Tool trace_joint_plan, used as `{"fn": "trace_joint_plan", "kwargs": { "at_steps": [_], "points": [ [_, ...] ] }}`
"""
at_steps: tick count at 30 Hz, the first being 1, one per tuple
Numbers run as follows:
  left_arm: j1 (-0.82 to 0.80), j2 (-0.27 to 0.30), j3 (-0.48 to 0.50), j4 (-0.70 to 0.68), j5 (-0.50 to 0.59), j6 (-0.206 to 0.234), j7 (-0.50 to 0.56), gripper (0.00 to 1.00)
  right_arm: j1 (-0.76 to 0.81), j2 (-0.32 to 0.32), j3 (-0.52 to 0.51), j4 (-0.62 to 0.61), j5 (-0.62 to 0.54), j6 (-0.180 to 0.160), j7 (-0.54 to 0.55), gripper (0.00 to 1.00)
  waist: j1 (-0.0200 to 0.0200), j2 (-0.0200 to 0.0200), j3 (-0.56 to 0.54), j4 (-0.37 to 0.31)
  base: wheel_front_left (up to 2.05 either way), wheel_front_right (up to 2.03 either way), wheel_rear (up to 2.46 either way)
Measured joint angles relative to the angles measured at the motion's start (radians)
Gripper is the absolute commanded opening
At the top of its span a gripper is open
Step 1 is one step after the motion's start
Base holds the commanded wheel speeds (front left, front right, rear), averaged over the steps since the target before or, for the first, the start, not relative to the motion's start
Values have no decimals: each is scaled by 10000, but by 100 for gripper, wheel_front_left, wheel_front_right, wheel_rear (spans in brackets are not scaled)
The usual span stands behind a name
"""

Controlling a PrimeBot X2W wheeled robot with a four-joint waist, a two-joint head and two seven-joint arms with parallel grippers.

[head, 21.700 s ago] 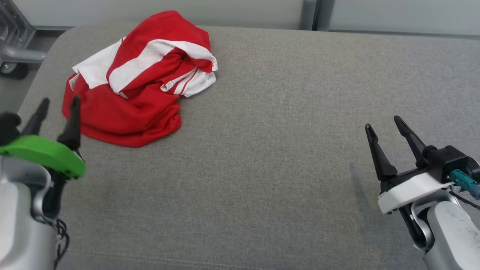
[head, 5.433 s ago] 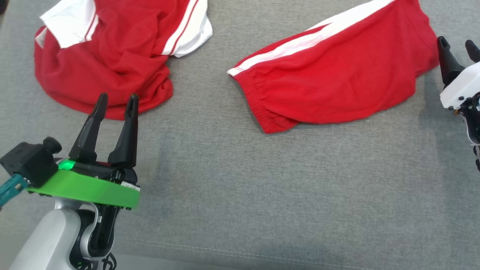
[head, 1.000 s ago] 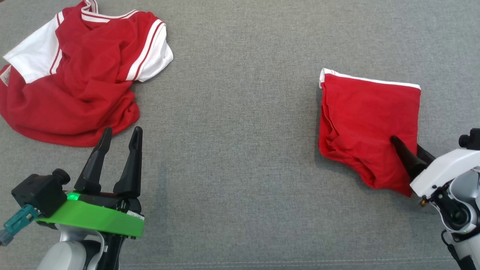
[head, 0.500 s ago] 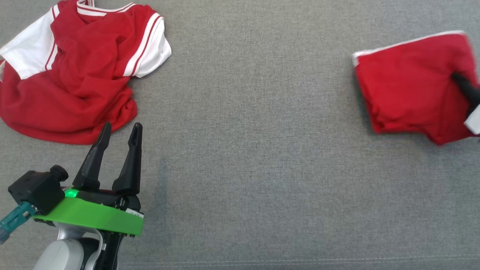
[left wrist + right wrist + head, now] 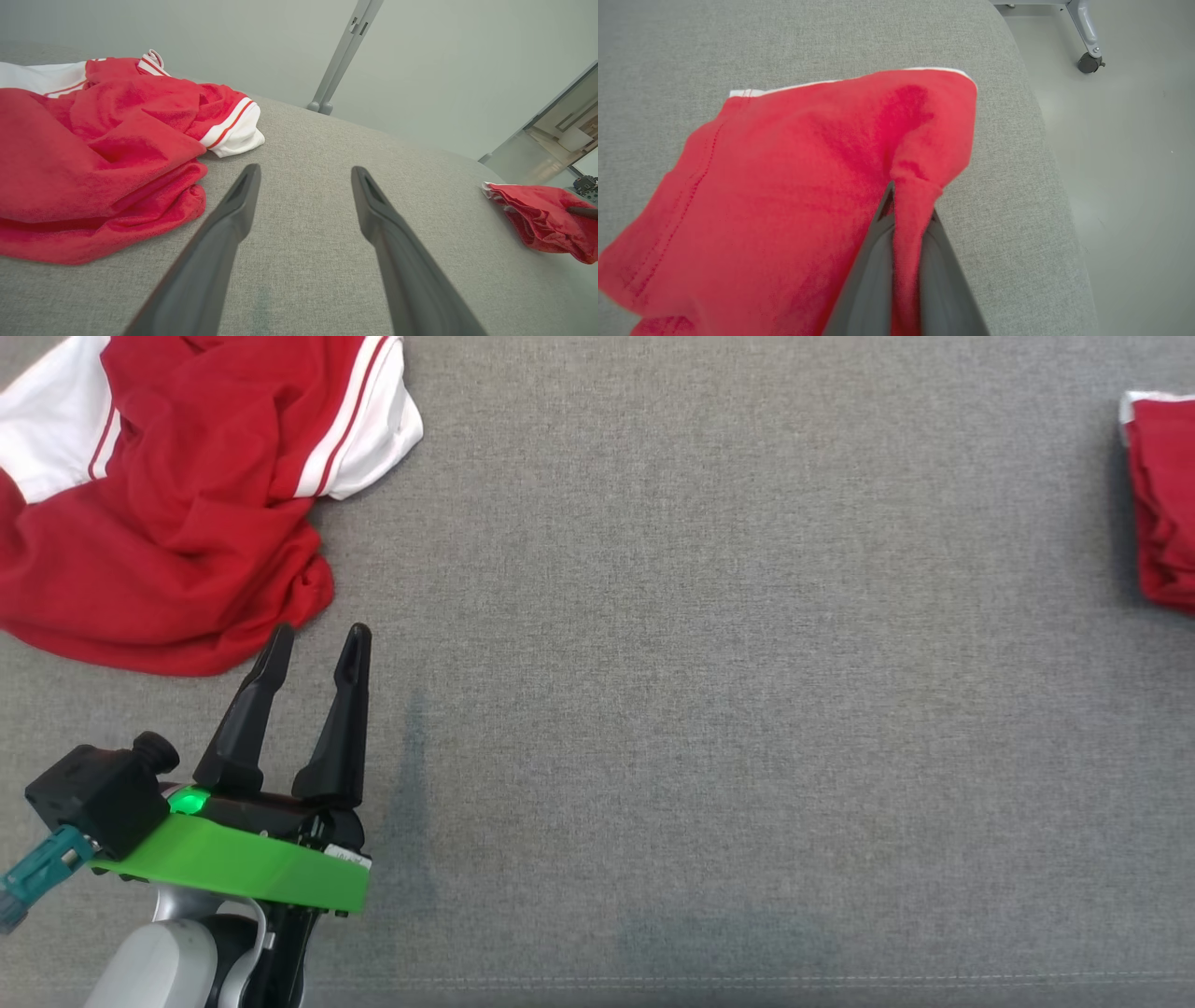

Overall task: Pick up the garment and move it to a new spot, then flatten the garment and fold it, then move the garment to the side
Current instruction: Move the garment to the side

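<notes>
Right gripper (image 5: 911, 201) clamped on folded garment (image 5: 1165, 495) at three o'clock; left gripper (image 5: 318, 635) agape beside shirt (image 5: 168, 513) at ten o'clock.

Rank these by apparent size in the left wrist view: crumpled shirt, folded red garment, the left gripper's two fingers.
1. Crumpled shirt: largest.
2. Left gripper fingers: they look big because they are so near the camera.
3. Folded red garment: smallest, far off at the frame edge.

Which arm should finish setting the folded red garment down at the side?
Right. The right jaws are shut on the folded red garment, near the grey cushion's right edge. The left jaws stand open beside the crumpled red-and-white jersey, far across the cushion.
</notes>
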Motion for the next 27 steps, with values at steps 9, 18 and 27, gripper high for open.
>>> {"fn": "trace_joint_plan", "kwargs": {
  "at_steps": [9,18,27],
  "points": [
    [-64,-15,115,-36,25,2,2,100,-250,-759,-2,675,-616,-138,198,0,0,0,495,94,0,0,0],
    [-66,-48,412,-46,128,2,2,100,-242,-658,54,1333,-1083,-339,-180,100,0,0,670,-210,0,0,0],
    [-136,-54,399,-33,265,2,88,100,15,267,-105,2134,-1011,-454,-769,100,0,0,659,-587,0,0,0]
  ]
}}
